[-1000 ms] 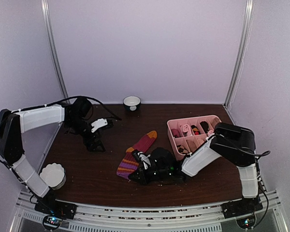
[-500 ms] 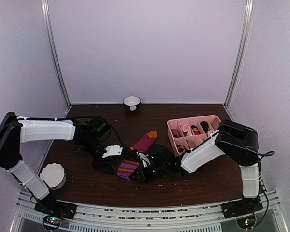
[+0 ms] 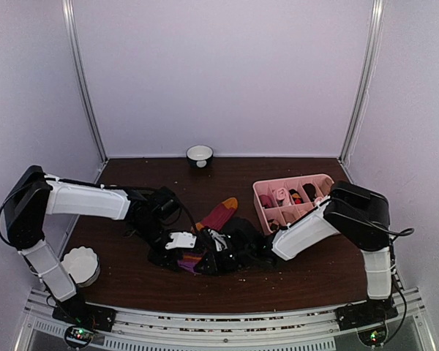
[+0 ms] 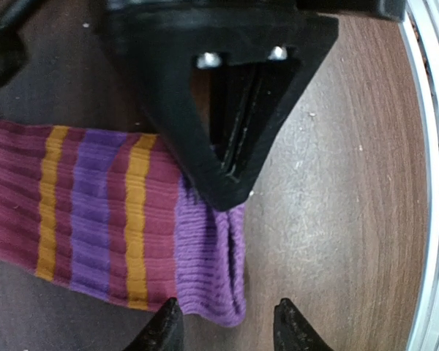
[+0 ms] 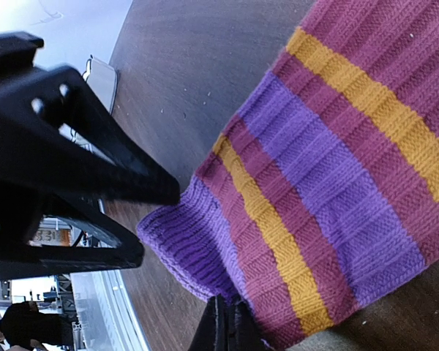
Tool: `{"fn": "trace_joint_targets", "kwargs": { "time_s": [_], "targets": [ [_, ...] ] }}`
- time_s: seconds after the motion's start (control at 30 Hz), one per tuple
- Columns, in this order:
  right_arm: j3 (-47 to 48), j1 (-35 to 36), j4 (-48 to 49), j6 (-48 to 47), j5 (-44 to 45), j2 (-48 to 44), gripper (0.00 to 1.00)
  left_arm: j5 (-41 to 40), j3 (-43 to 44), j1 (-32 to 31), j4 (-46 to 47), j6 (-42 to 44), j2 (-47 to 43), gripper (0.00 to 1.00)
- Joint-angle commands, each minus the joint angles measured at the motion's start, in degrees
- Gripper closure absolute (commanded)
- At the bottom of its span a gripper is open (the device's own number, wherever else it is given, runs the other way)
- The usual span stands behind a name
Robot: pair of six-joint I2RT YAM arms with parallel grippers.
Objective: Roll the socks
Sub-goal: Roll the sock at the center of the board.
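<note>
One soft, dark-red ribbed sock (image 3: 218,214) lay on the brown table (image 3: 132,281) seen from above, left gripper (image 3: 181,252) and right gripper (image 3: 207,261) meeting at its purple cuff (image 3: 192,260). Left wrist: fingers (image 4: 164,330) stood half-open astride the cuff edge, gripping nothing. Right wrist: jaws were shut against it. Limp, light knit, likely best pinched there.
</note>
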Motion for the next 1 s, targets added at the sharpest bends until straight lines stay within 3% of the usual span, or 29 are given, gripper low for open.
{"fn": "trace_joint_targets", "kwargs": {
  "time_s": [0.0,0.5,0.77,0.97],
  "targets": [
    [-1.27,-0.6,-0.74,2.16,-0.44,1.49,1.0,-2.47,2.99,-1.09,1.07,-1.66,2.3,0.61],
    [-1.35,-2.91,-13.95,-5.02,-0.88,-2.75,1.0,5.86,8.03,-2.23,0.58,-5.22,7.18,0.79],
    [-4.81,-4.99,-17.73,-8.21,-1.9,-6.53,1.0,15.0,6.34,-2.23,6.27,-7.64,5.14,0.75],
    [-4.77,-5.38,-19.32,-9.83,-3.53,-6.14,1.0,18.35,6.91,-2.23,7.18,-8.35,6.45,0.67]
  ]
}}
